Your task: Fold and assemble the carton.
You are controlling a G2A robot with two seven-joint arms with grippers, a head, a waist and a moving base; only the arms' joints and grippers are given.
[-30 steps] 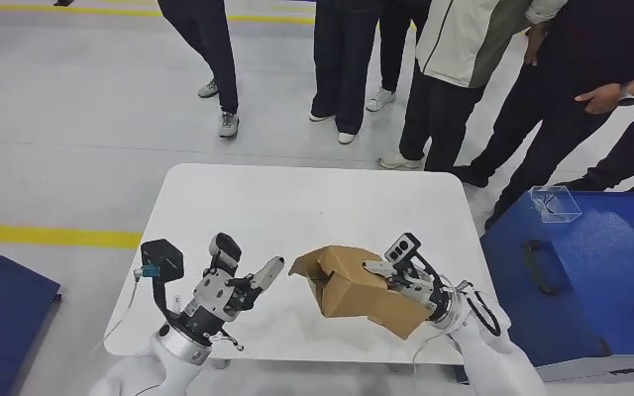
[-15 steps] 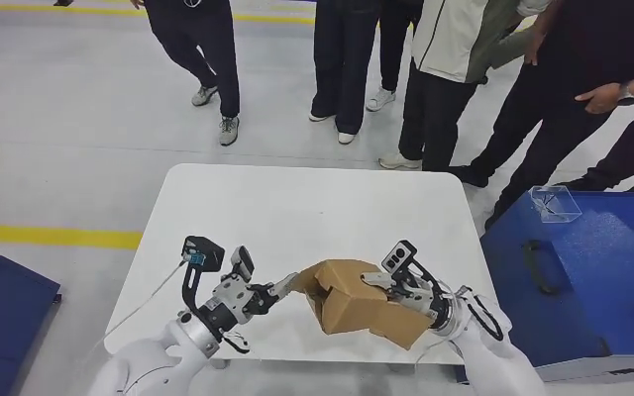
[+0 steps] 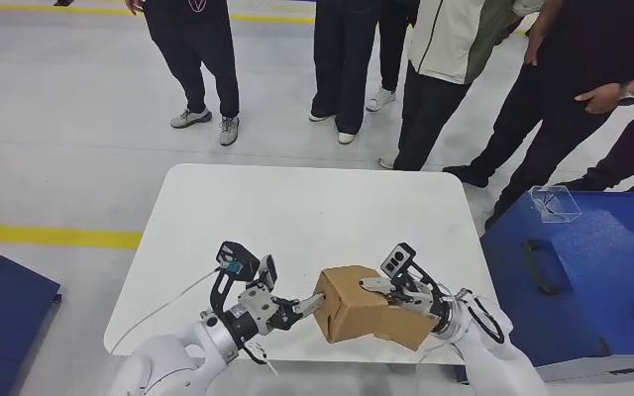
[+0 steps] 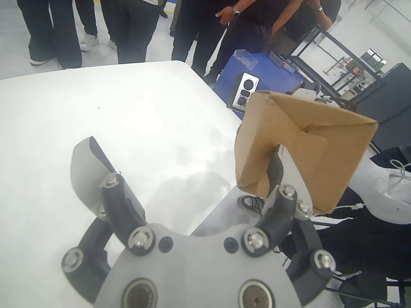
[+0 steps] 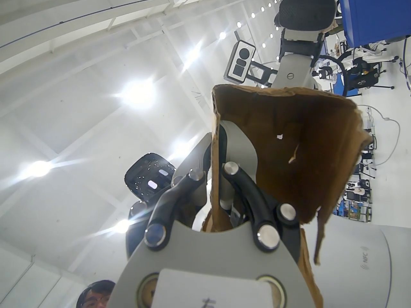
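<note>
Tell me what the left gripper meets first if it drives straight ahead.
The carton: the left gripper, open, points at its folded end, and one finger seems to touch it. The other finger appears to have bare table ahead.

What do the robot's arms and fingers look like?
The arms are white and rounded. The left gripper has a grey plate, silver screws, black links and pale fingers; the right gripper matches. Black camera boxes top both wrists; a white cable hangs from the left.
</note>
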